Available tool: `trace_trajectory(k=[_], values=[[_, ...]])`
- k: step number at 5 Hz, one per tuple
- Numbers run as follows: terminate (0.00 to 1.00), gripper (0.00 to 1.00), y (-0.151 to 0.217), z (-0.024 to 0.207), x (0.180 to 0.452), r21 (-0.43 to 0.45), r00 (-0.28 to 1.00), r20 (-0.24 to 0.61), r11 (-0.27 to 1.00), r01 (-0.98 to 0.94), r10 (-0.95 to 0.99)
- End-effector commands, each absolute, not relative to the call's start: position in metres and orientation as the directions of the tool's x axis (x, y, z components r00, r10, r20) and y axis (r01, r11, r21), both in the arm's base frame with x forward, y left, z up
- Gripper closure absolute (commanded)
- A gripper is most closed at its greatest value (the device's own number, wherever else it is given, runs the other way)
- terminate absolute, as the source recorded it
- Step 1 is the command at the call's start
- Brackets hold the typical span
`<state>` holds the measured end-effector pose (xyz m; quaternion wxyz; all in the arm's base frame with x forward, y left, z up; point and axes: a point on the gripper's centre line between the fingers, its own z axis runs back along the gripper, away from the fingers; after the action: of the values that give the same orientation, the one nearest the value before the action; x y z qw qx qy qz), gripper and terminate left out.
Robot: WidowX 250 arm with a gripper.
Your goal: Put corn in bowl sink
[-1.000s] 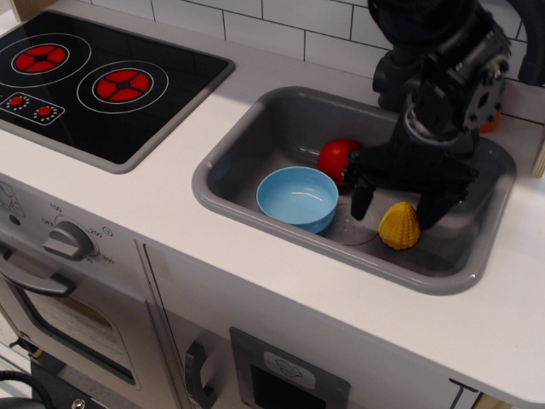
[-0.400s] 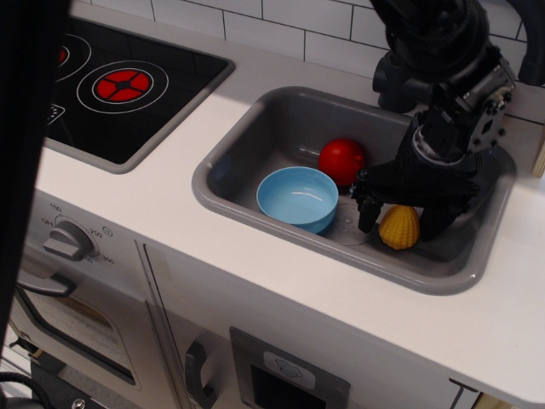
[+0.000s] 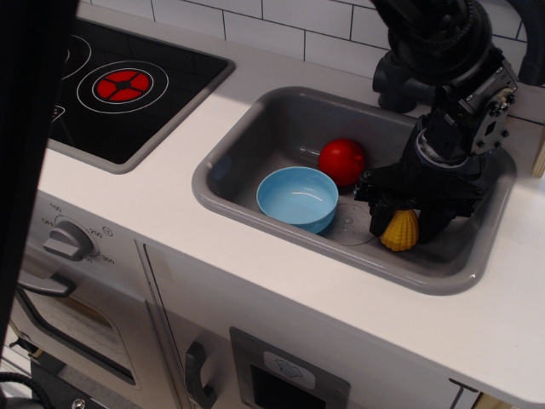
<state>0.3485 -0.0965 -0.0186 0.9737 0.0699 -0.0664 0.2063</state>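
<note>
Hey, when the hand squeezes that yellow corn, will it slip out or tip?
The corn looks like hard, glossy plastic, so probably stiff and light. Its tapered dome might squirt from the hand. Its flat base probably resists rolling.

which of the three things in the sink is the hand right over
The yellow corn, at the right end of the sink. The hand straddles it with a finger on each side, while the red ball and blue bowl sit clear to its left.
</note>
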Motion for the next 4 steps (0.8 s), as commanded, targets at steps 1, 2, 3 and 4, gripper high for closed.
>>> trace_trajectory(k=[1,2,3,4], values=[[0.0,1.0,-0.067,0.058,0.356,-0.02,0.878,0.224,0.903,-0.429,0.422],[0.0,1.0,-0.038,0.074,0.353,-0.033,0.87,0.234,0.898,-0.438,0.433],[0.0,1.0,-0.008,0.076,0.349,-0.011,0.865,0.221,0.888,-0.459,0.45],[0.0,1.0,0.009,0.066,0.344,0.019,0.874,0.196,0.889,-0.457,0.445]])
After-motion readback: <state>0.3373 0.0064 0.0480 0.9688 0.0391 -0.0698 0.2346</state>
